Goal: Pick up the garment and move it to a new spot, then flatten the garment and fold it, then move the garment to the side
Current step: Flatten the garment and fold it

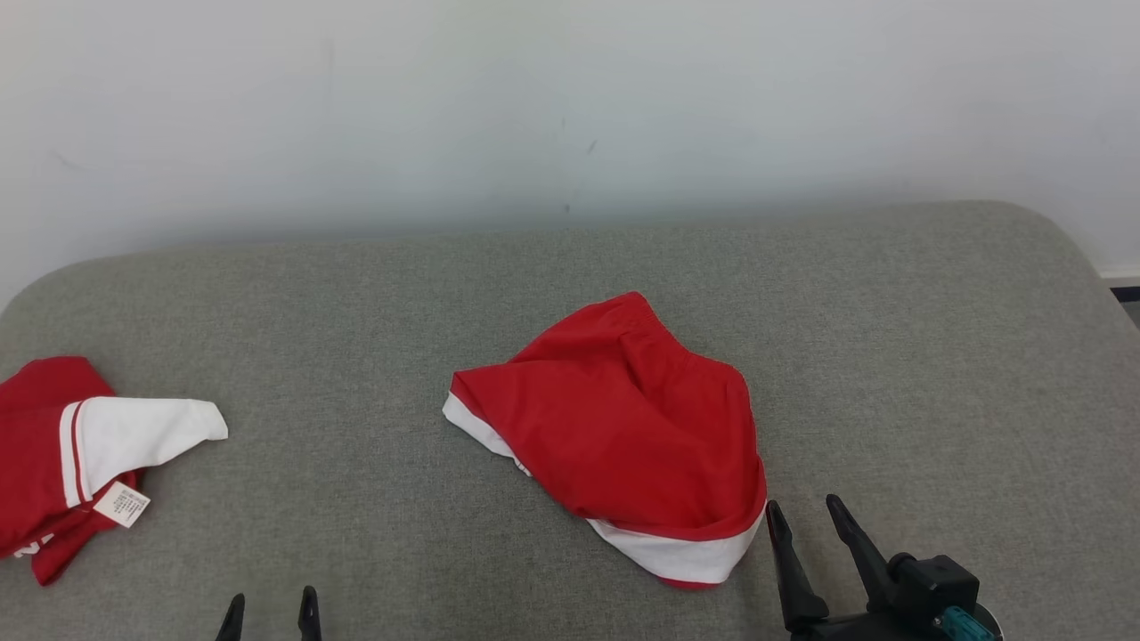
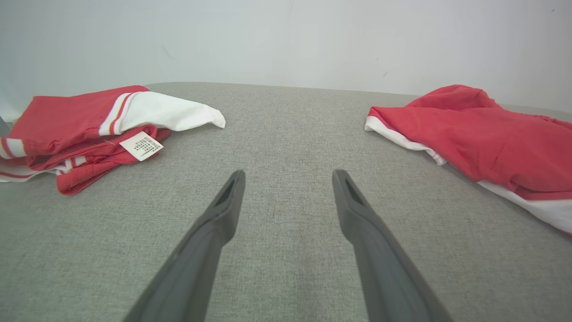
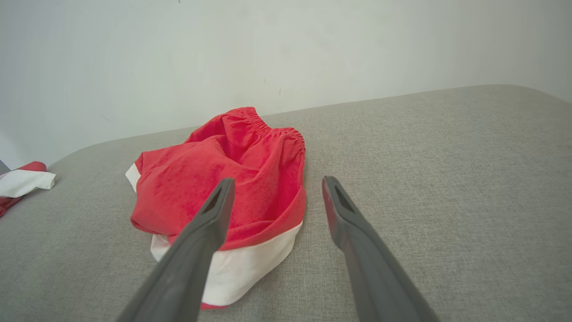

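Red shorts (image 1: 623,418) seen crumpled on grey bench (image 1: 891,356); right tool (image 1: 803,504) set wide beside white hem (image 1: 686,556), left tool (image 1: 273,595) wide, empty; hem best gripped through both layers

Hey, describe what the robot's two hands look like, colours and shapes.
Each hand has two long, dark grey fingers tapering to narrow tips, with a slot-like recess near each tip. The right hand has a chunky black base with a small teal fitting. The left hand has the same fingers.
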